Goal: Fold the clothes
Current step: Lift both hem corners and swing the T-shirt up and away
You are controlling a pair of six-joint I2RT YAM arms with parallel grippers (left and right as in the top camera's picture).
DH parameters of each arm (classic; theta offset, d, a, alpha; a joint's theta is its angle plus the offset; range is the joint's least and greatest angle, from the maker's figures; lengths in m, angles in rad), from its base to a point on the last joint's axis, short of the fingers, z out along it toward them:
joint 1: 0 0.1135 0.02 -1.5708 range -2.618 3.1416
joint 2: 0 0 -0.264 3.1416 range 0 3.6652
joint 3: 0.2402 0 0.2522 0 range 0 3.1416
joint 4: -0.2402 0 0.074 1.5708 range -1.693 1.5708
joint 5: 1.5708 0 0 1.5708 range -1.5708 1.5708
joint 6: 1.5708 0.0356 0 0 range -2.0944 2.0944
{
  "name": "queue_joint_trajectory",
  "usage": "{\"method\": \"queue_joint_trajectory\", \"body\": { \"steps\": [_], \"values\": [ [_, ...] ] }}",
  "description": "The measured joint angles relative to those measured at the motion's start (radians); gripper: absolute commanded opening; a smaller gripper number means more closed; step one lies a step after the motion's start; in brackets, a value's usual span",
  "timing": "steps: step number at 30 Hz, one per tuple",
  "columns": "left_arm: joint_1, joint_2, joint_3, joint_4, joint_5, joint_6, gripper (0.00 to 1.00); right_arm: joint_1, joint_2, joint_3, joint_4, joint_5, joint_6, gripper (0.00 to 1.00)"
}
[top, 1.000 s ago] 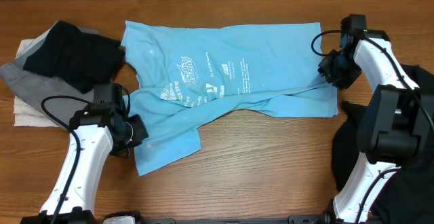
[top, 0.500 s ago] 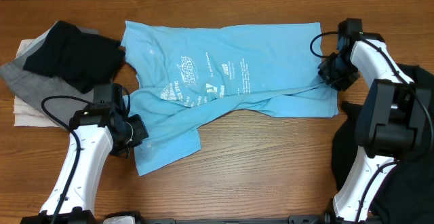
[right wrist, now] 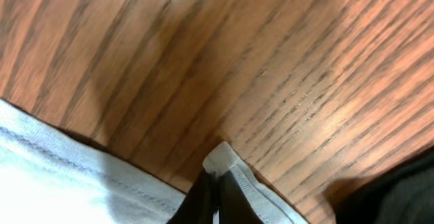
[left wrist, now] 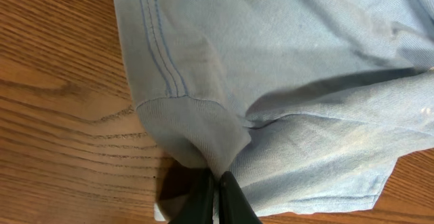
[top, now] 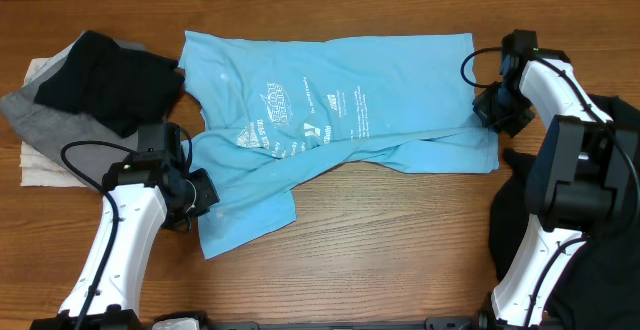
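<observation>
A wooden table [top: 380, 230] fills the overhead view, with a light blue T-shirt [top: 340, 80] spread across its far half, chest print up. The shirt's lower edge is rumpled and one flap trails toward the near side. The left gripper [top: 196, 194] sits at that flap's edge and the right gripper [top: 492, 110] at the shirt's right-end hem. A pile of dark and grey clothes [top: 100, 85] lies at the left end, and more dark cloth [top: 615, 230] lies at the right end.

In the left wrist view the fingers [left wrist: 237, 203] are pressed together on a pinch of blue fabric by a stitched hem, and the cloth bunches above them.

In the right wrist view the fingers [right wrist: 196, 200] are closed partway along a hem, with only a sliver of cloth between them.

That thin hold looks like the weak point, since a pull across the table could slip the hem free. The two arms pulling unevenly could also drag the rumpled middle into a skewed crease or sweep the shirt into the side pile.
</observation>
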Motion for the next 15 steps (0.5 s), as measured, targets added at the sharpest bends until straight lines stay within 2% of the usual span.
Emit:
{"method": "queue_joint_trajectory", "body": {
  "steps": [5,10,15],
  "values": [
    [0.000,0.000,0.000,0.018,0.000,0.000,0.04,-0.002,0.004,0.014,-0.041,-0.001,0.000,0.04],
    [0.000,0.000,0.021,0.029,0.039,0.024,0.04,-0.026,0.008,0.087,-0.187,-0.005,-0.008,0.04],
    [0.000,0.001,0.194,-0.065,0.121,0.079,0.04,-0.052,-0.068,0.244,-0.335,-0.017,-0.090,0.04]
  ]
}}
